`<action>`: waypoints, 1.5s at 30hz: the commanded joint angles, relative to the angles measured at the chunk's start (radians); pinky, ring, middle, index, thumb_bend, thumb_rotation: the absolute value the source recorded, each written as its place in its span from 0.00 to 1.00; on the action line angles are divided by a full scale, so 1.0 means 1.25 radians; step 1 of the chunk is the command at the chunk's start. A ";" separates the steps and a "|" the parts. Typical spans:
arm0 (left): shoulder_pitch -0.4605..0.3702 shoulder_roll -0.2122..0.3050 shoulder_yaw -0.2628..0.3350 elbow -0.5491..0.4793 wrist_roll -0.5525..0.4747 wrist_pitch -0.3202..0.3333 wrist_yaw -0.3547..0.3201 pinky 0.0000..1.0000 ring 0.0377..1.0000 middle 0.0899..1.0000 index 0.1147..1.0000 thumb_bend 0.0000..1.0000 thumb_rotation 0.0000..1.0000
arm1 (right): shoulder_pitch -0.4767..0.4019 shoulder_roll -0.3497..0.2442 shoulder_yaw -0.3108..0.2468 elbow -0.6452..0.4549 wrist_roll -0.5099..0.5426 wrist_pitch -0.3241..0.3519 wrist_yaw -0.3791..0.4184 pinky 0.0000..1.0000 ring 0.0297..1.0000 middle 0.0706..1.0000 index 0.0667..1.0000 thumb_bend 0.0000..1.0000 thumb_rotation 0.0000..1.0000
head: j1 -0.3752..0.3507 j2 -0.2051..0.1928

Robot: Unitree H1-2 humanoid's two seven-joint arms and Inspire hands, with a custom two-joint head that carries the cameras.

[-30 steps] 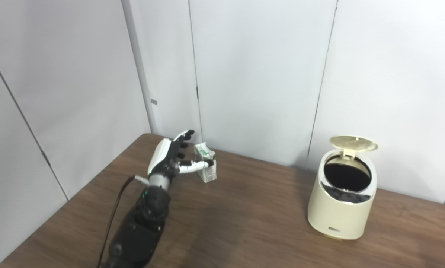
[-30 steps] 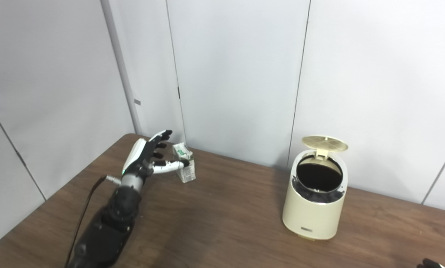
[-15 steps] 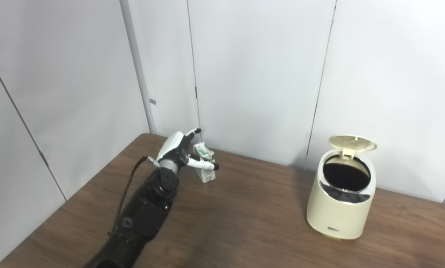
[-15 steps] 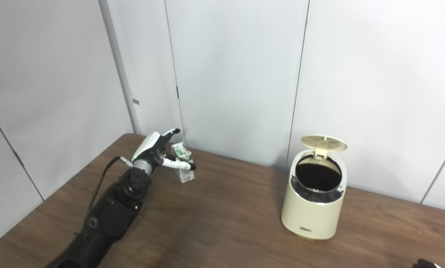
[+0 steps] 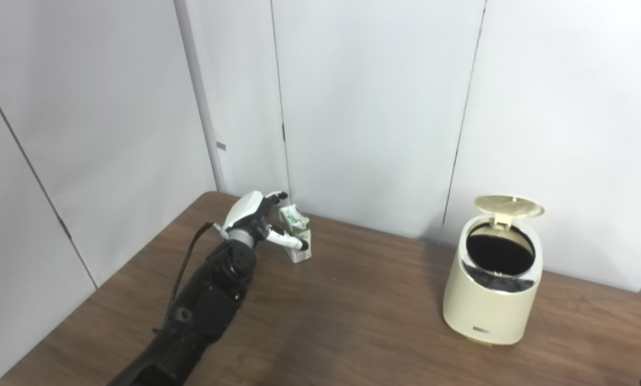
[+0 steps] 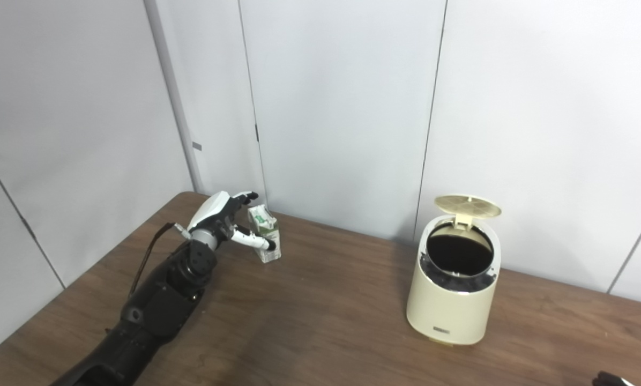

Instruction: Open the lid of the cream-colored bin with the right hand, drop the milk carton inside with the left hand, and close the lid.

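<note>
I see a dark brown wooden tabletop [image 5: 352,321] set against pale grey wall panels [image 5: 363,107]. My left hand [image 5: 253,220] reaches out over the far left part of the tabletop, its black forearm coming in from the bottom left. The hand is white and black, with its fingers [image 5: 275,197] spread and curved around the far side of the milk carton [image 5: 298,236], and its thumb [image 5: 288,240] lying across the carton's near face. The hand wraps the carton loosely; I cannot tell whether it grips firmly yet or only touches.

The milk carton is small, white with green print, and stands upright on the tabletop near the back edge. Its long axis runs straight up and down, with its folded gable top pointing toward the ceiling.

Well apart from it, on the right side of the tabletop, stands the cream-colored bin [image 5: 486,305], a rounded upright container with a shiny metal rim. Its lid [image 5: 509,206] is already open, tipped up and back on a hinge at the rear, so the dark round mouth of the bin faces up and toward me.

My right hand [image 6: 610,379] barely shows as a dark tip at the bottom right corner in the right eye view, and I cannot tell whether it is open or closed.
</note>
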 commanded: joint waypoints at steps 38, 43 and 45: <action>-0.054 -0.019 0.025 0.038 -0.071 -0.063 0.035 0.49 0.54 0.48 0.47 0.56 0.00 | -0.014 -0.004 0.002 -0.047 -0.001 -0.018 -0.007 0.52 0.71 0.75 0.73 0.85 0.82 | -0.003 0.016; -0.046 -0.024 0.031 0.039 -0.058 -0.091 0.070 0.52 0.44 0.47 0.40 0.50 0.00 | -0.013 -0.004 0.002 -0.051 0.006 -0.014 -0.005 0.53 0.71 0.75 0.73 0.85 0.81 | -0.002 0.019; -0.045 -0.024 0.031 0.041 -0.057 -0.099 0.078 0.53 0.46 0.47 0.39 0.50 0.00 | -0.014 -0.005 0.003 -0.048 0.006 -0.017 -0.004 0.53 0.71 0.75 0.73 0.85 0.81 | -0.002 0.019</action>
